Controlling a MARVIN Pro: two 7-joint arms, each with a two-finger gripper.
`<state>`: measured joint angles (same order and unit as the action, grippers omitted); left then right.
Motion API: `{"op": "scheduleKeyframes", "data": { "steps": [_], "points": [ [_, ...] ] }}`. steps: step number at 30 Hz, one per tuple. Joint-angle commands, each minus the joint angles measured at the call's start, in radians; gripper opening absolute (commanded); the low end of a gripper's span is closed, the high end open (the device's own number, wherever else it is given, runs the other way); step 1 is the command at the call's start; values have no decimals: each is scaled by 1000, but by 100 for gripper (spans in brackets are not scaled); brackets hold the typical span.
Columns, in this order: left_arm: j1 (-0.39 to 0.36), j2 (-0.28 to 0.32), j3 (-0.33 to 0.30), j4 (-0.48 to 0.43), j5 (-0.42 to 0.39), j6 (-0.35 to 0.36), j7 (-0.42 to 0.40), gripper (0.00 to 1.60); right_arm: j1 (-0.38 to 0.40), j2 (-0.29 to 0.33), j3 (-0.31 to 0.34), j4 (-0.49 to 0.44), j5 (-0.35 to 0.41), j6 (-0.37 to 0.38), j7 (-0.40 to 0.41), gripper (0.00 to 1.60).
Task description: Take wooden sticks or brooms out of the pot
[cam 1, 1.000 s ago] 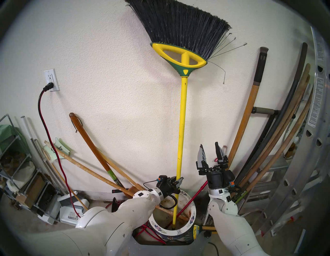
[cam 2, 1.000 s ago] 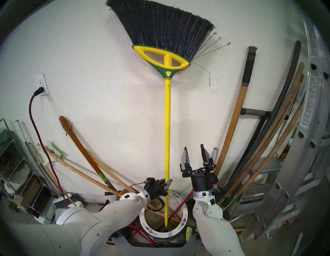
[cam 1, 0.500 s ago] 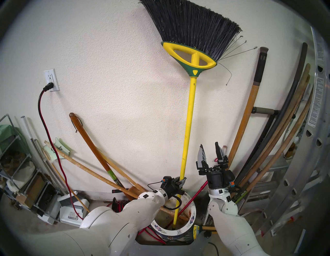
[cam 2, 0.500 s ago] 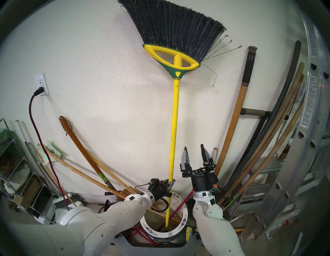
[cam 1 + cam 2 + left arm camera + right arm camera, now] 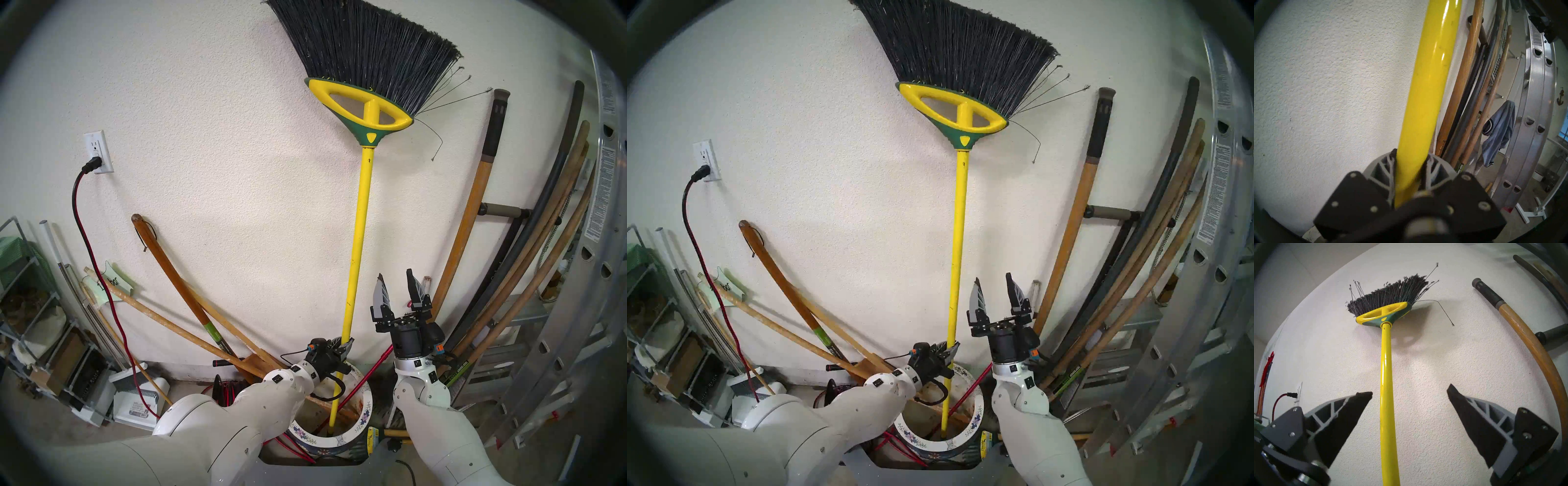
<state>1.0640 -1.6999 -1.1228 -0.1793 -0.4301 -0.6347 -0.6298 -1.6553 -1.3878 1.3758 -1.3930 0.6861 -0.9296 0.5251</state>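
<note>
L gripper [image 5: 346,343] is clamped on the broom [image 5: 356,237] low on its yellow pole, just above the pot [image 5: 364,412]; in the L wrist view both fingers [image 5: 1388,167] press the pole from either side. R gripper [image 5: 397,292] points up w/ its fingers spread wide, holding nothing, just right of the pole and not touching it.

Broom: thin glossy yellow pole, yellow-and-green head up top, black bristles fanned out, a few strays sticking off to the right. It leans slightly right, head near the wall [image 5: 220,152], foot inside the pot by the near rim.

A red rod [image 5: 359,387] crosses the pot's rim beside the pole. Brown handles [image 5: 190,305] slant in from the left; more handles [image 5: 529,271] and a ladder [image 5: 576,305] crowd the right. Wall above the pot is bare either side of the pole.
</note>
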Motion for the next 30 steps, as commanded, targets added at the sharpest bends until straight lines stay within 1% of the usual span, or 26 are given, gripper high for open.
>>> {"op": "scheduleKeyframes", "data": {
  "steps": [1,11,22,30],
  "points": [
    [42,9,5,24,5,-29,-9,0,13,-12,-36,1,-4,27,13,160],
    [65,1,20,31,16,-93,-28,0,37,-17,-71,66,-5,90,25,160],
    [84,-8,37,39,29,-147,-64,0,107,-28,-82,161,-8,146,26,160],
    [101,-4,47,50,37,-179,-92,0,152,-43,-86,206,-11,169,28,160]
  ]
}}
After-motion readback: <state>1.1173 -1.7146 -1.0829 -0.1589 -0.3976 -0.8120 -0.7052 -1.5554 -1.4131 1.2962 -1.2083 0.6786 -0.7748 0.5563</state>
